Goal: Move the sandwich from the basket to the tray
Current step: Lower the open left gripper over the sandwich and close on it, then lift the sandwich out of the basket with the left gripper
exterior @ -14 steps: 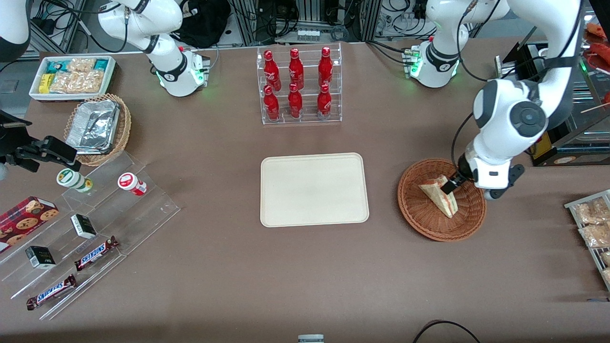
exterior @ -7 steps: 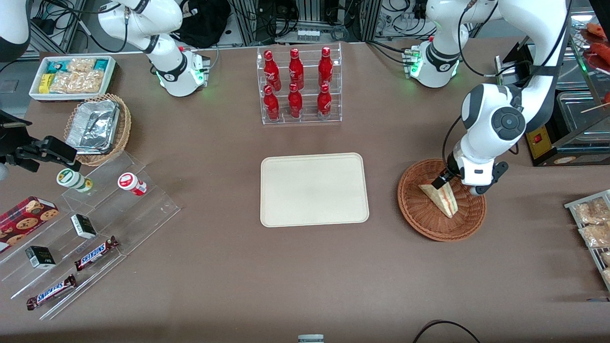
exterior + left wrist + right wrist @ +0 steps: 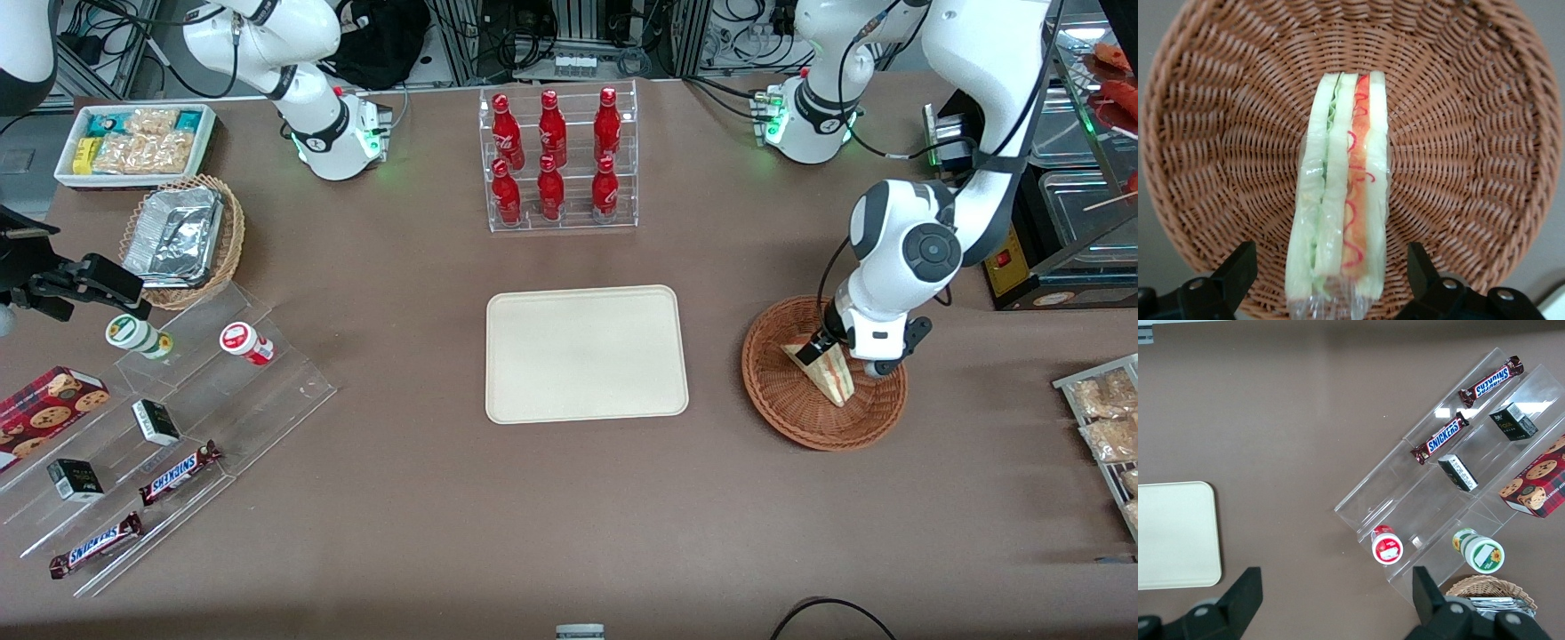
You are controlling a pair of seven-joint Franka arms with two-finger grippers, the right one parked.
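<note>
1. Two chocolate bars on the clear stepped stand, both reading "SNICKERS".
2. Wrapped in clear film: sandwich, pale bread, green lettuce, orange-red filling, lying in the basket.
3. Gripper spread wide, straddling its broad end, not touching.

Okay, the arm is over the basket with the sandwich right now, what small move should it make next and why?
Probably lower a little more and then close. The tool hangs open over the sandwich, one finger on each side of the wedge and neither touching it. The sandwich lies in the basket, and nothing is on the tray, so the pick comes first.
</note>
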